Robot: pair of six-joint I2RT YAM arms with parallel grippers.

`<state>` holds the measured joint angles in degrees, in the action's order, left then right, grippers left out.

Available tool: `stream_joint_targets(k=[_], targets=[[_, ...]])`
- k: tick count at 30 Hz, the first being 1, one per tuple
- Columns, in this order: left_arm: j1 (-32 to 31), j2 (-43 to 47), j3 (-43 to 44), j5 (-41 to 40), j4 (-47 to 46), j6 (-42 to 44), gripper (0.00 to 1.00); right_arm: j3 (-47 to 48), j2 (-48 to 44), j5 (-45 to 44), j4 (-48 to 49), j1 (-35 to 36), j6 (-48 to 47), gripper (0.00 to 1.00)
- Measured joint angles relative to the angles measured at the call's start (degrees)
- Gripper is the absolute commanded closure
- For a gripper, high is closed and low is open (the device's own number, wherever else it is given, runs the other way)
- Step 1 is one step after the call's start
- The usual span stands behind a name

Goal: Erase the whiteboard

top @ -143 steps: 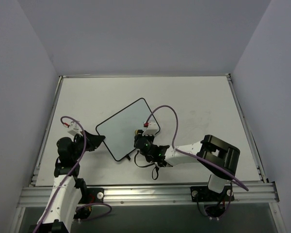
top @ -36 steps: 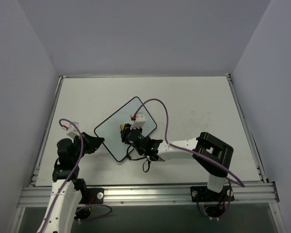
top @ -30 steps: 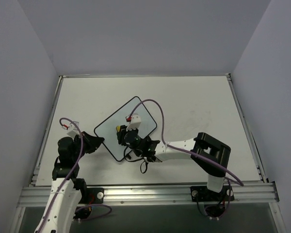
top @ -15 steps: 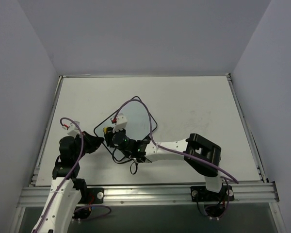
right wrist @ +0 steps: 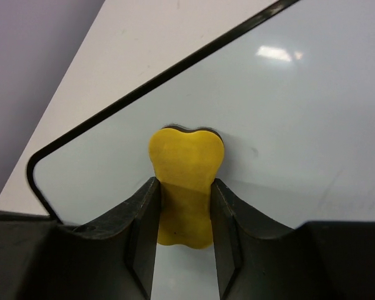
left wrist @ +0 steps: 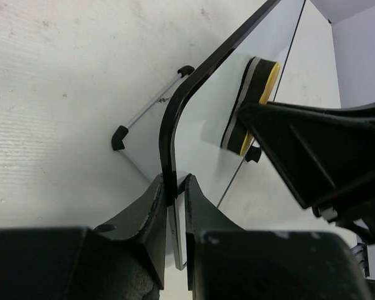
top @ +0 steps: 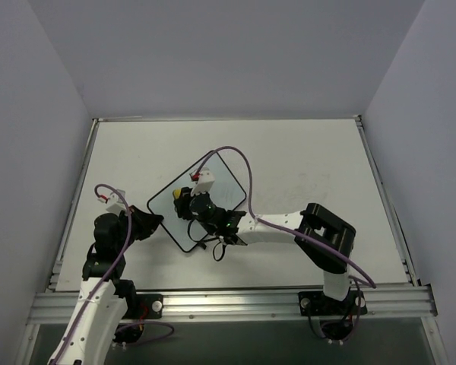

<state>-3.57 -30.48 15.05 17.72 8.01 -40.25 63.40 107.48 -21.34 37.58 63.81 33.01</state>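
The whiteboard [top: 166,215] sits at the middle-left of the bench [top: 311,167], turned diagonally, with its near-left edge lifted, as my left wrist view shows. My left hand [left wrist: 175,184] is pinching the thin black frame there, one finger on each face. The patches of white surface [right wrist: 287,112] I can see carry no dark scribbles, though my right arm covers part of it.

My right hand [right wrist: 185,187] is pressed together on the narrow waist of the yellow sponge [right wrist: 186,164]. The sponge's dark felt side lies flat against the board, near the rounded corner by my left hand.

My main worry is the left grip. It is a small bite on a slim frame, so a hard sideways sweep could lever the board round that pinch or pull it free. The board would then drop onto its black foot [left wrist: 118,138] and skid.

The sponge is soft and squeezed at its middle, so drag across the surface could twist it or pop it out of my fingers. It is also close to the corner, and an overlong stroke would run it off the edge and into my left hand. If I press too steeply, my right fingertips [right wrist: 147,206] could scrape the board instead of the felt.
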Motion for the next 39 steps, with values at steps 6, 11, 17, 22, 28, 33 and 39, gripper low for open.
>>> stream_joint_targets(k=[6,11,17,22,28,33,39], targets=[[-0.55,0.0,0.22,-0.31,0.13,-0.02,0.98,-6.54,-2.99,1.29,3.26,-5.22,2.84,1.0],[-0.85,0.04,0.33,-0.42,0.17,0.0,0.98,-11.76,-4.81,1.55,6.16,-7.28,4.72,1.0],[-1.25,0.02,0.74,-0.55,0.35,-0.02,0.98,-18.27,-6.93,2.93,9.35,-10.56,7.63,1.0],[-1.38,0.02,0.85,-0.55,0.37,-0.02,0.98,-21.53,-7.85,3.93,10.67,-13.44,10.03,1.0],[-1.6,0.04,0.98,-0.55,0.37,-0.04,0.98,-23.91,-8.22,4.26,12.02,-15.43,12.28,1.0],[-1.7,0.0,1.14,-0.52,0.37,-0.04,0.98,-25.7,-8.59,4.26,12.39,-16.9,13.9,1.0],[-1.77,-0.09,1.22,-0.52,0.37,-0.04,0.98,-27.87,-8.98,4.17,12.44,-18.8,15.41,1.0]])
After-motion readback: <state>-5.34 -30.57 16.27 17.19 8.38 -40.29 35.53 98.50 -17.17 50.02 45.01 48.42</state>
